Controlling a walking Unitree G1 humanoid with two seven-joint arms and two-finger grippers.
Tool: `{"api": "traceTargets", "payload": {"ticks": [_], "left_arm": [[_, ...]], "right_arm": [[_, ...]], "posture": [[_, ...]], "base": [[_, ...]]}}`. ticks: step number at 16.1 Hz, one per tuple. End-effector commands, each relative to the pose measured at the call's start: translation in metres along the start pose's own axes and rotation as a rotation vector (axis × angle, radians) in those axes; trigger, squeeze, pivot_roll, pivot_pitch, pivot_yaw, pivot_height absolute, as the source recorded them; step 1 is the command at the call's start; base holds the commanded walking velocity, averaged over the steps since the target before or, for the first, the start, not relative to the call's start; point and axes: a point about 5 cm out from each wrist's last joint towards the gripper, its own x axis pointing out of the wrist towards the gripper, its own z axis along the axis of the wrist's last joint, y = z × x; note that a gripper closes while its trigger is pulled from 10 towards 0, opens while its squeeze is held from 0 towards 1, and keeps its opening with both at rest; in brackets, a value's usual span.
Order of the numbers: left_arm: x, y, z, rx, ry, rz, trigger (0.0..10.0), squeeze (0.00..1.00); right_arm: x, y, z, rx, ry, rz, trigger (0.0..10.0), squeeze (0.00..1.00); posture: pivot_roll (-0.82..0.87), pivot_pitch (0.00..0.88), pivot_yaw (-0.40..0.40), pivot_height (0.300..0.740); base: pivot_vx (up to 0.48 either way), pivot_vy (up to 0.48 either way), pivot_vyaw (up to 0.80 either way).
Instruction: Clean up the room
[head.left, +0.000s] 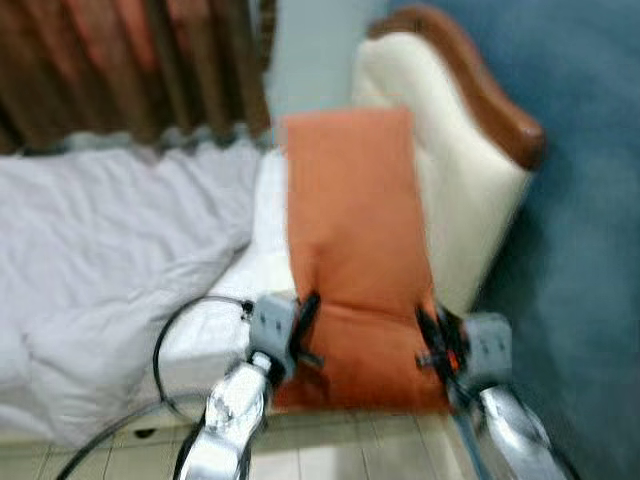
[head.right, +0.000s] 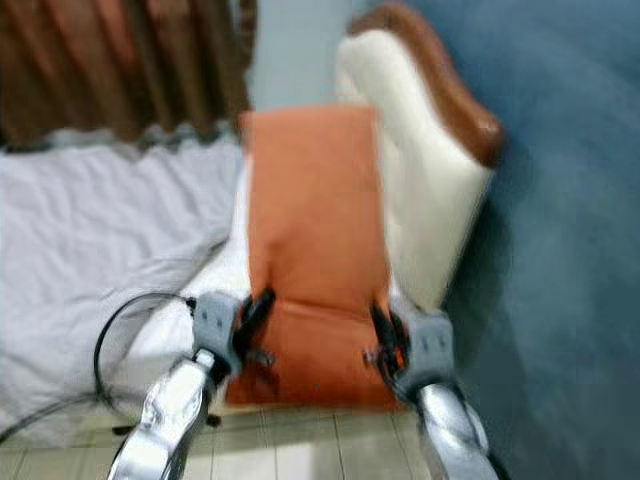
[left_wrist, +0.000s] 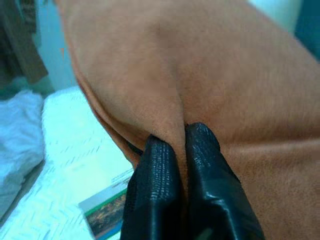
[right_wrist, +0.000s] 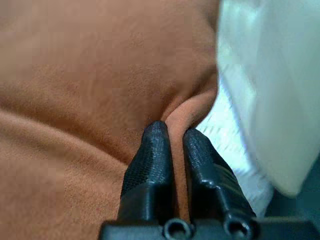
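An orange pillow (head.left: 355, 230) is held up in the air by both my grippers, in front of the bed and the cream headboard (head.left: 455, 190). My left gripper (head.left: 305, 322) is shut on the pillow's left edge, pinching a fold of orange fabric (left_wrist: 170, 90) between its black fingers (left_wrist: 155, 175). My right gripper (head.left: 432, 340) is shut on the pillow's right edge, and its fingers (right_wrist: 155, 155) squeeze a fold of the same cloth (right_wrist: 100, 75). The pillow's lower part hangs free below the crease between the two grippers.
A rumpled white duvet (head.left: 110, 260) covers the bed on the left. A black cable (head.left: 185, 330) loops beside my left arm. Brown curtains (head.left: 130, 65) hang behind, a teal wall (head.left: 590, 240) stands close on the right, and tiled floor (head.left: 340, 450) lies below. A printed card (left_wrist: 105, 210) lies on the mattress.
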Motion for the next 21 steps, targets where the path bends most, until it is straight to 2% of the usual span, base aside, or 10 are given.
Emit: {"api": "traceTargets", "payload": {"ticks": [1, 2, 3, 5, 6, 12, 17, 19, 21], "left_arm": [[-0.020, 0.041, 0.024, 0.082, -0.075, 0.167, 10.0, 0.00], [-0.026, 0.038, 0.024, 0.088, -0.062, 0.152, 10.0, 0.00], [-0.025, 0.038, 0.024, 0.088, -0.058, 0.150, 10.0, 0.00], [-0.007, 0.042, 0.027, 0.082, -0.059, 0.166, 10.0, 0.00], [-0.003, 0.043, 0.028, 0.084, -0.050, 0.162, 10.0, 0.00], [0.005, 0.047, 0.020, 0.071, -0.001, 0.147, 10.0, 0.00], [0.004, 0.046, 0.012, 0.017, 0.021, 0.180, 10.0, 0.00], [0.006, 0.047, 0.011, 0.031, 0.017, 0.190, 10.0, 0.00], [0.009, 0.050, 0.009, 0.007, 0.037, 0.211, 10.0, 0.00]], "right_arm": [[-0.016, -0.025, 0.010, -0.048, -0.013, -0.099, 10.0, 0.00], [-0.024, -0.025, 0.006, -0.048, 0.002, -0.107, 10.0, 0.00], [-0.025, -0.025, 0.005, -0.047, 0.004, -0.111, 10.0, 0.00], [-0.012, -0.025, 0.006, -0.050, 0.004, -0.106, 10.0, 0.00], [-0.010, -0.025, 0.007, -0.050, 0.005, -0.107, 10.0, 0.00], [-0.008, -0.023, 0.007, -0.063, 0.007, -0.089, 10.0, 0.00], [-0.007, -0.027, 0.006, -0.066, 0.015, -0.083, 10.0, 0.00], [-0.005, -0.027, 0.005, -0.068, 0.020, -0.077, 10.0, 0.00], [-0.003, -0.026, 0.005, -0.069, 0.022, -0.068, 10.0, 0.00]], "posture": [[-0.07, 0.000, 0.006, 0.740], [-0.07, 0.000, 0.010, 0.740], [-0.07, 0.000, 0.010, 0.740], [-0.07, 0.000, 0.013, 0.740], [-0.07, 0.000, 0.014, 0.740], [-0.09, 0.000, 0.022, 0.740], [-0.09, 0.000, 0.013, 0.740], [-0.09, 0.000, 0.008, 0.740], [-0.09, 0.000, 0.005, 0.740]], "base": [[0.480, 0.000, 0.00], [0.480, 0.000, 0.00], [0.480, 0.000, 0.00], [0.480, 0.000, 0.00], [0.480, 0.000, 0.00], [0.480, 0.000, 0.00], [0.480, 0.000, 0.00], [0.480, 0.000, 0.00], [0.000, 0.000, 0.00]]}}
